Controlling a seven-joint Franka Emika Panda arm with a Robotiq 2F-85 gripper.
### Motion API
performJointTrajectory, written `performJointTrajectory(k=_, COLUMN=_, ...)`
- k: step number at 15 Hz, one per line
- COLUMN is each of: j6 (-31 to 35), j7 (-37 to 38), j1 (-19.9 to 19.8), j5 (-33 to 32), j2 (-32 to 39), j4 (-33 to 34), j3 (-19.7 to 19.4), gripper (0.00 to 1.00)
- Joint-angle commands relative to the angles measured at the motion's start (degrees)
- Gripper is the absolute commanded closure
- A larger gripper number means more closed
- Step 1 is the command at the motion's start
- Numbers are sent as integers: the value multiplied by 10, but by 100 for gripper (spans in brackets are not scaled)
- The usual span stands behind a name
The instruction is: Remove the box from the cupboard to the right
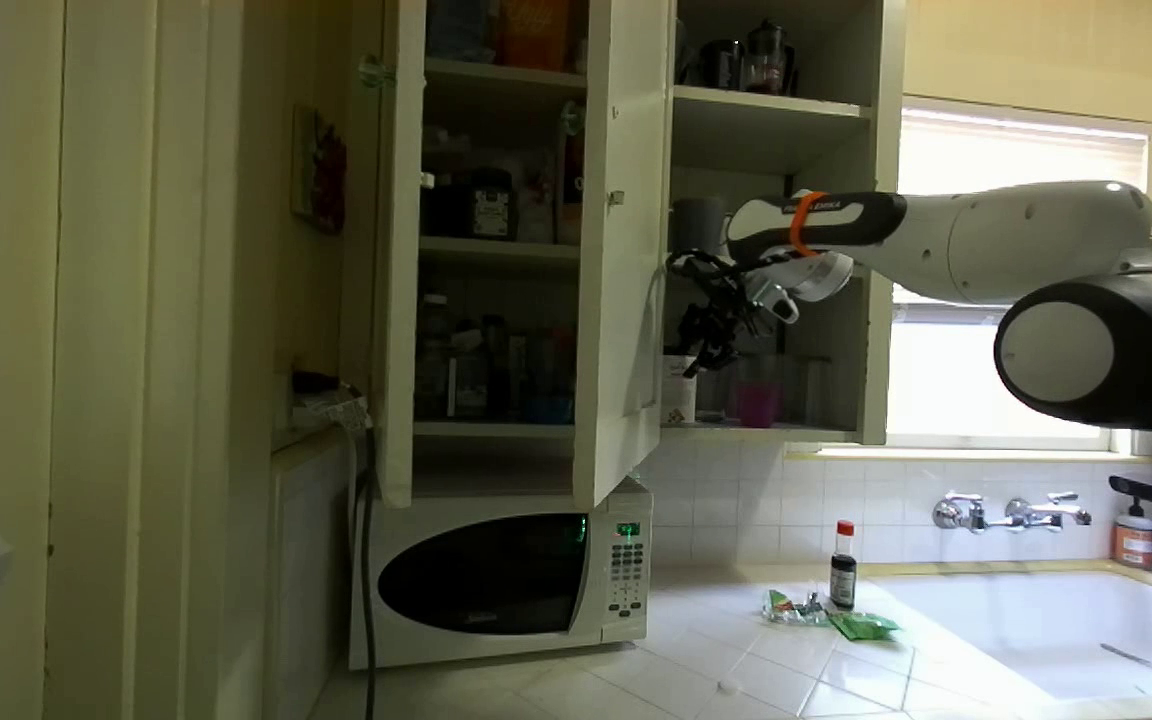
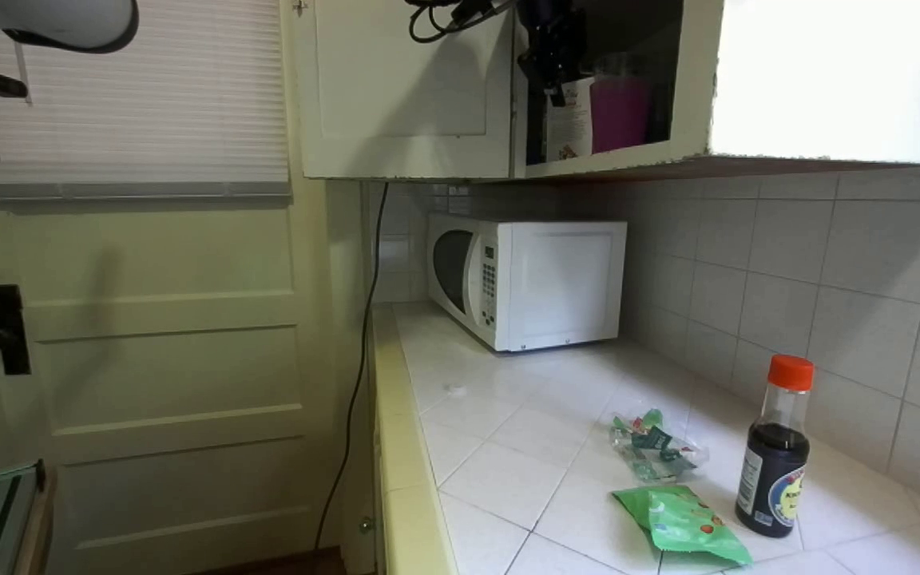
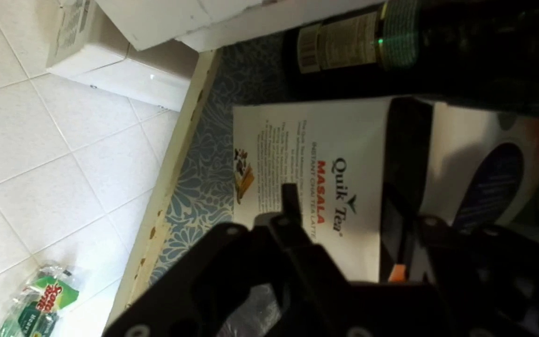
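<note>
The box (image 3: 353,150) is a whitish Quik Tea carton with red and dark print. It stands upright on the lower shelf of the white cupboard (image 1: 878,360), just right of an open door, and shows in both exterior views (image 1: 678,400) (image 2: 570,124). My gripper (image 3: 342,206) is open and empty at the cupboard's opening (image 1: 711,340) (image 2: 552,80). In the wrist view one finger overlaps the box's printed front, and the other lies past its top edge. I cannot tell whether a finger touches it. The gripper hides part of the box.
A pink cup (image 1: 758,400) stands right of the box. A dark bottle (image 3: 344,47) and a white container with a dark oval (image 3: 475,173) are close by. The open door (image 1: 626,250) borders the left. Below are the microwave (image 1: 496,580) and a red-capped bottle (image 2: 775,455).
</note>
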Motion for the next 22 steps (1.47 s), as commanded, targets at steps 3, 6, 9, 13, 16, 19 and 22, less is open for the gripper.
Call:
performJointTrajectory(k=3, j6=-43, j7=-4, j1=-3, j5=-14, j2=25, j4=41, j3=-2, gripper=99)
performJointTrajectory(k=6, j6=-64, j7=-12, j1=-5, j5=-13, j2=28, j4=53, j3=0, gripper=97)
performJointTrajectory(k=9, j6=-86, j7=-16, j1=-8, j5=-13, j2=31, j4=65, j3=0, gripper=100)
performJointTrajectory(k=13, j6=-106, j7=-19, j1=-6, j5=-14, j2=28, j4=75, j3=1, gripper=99)
performJointTrajectory(k=16, j6=-112, j7=-5, j1=2, j5=-30, j2=21, j4=76, j3=-1, gripper=99)
performJointTrajectory(k=19, j6=-121, j7=-8, j1=8, j5=-41, j2=14, j4=78, j3=1, gripper=99)
performJointTrajectory(k=22, j6=-129, j7=-10, j1=18, j5=-50, j2=1, j4=76, j3=4, gripper=99)
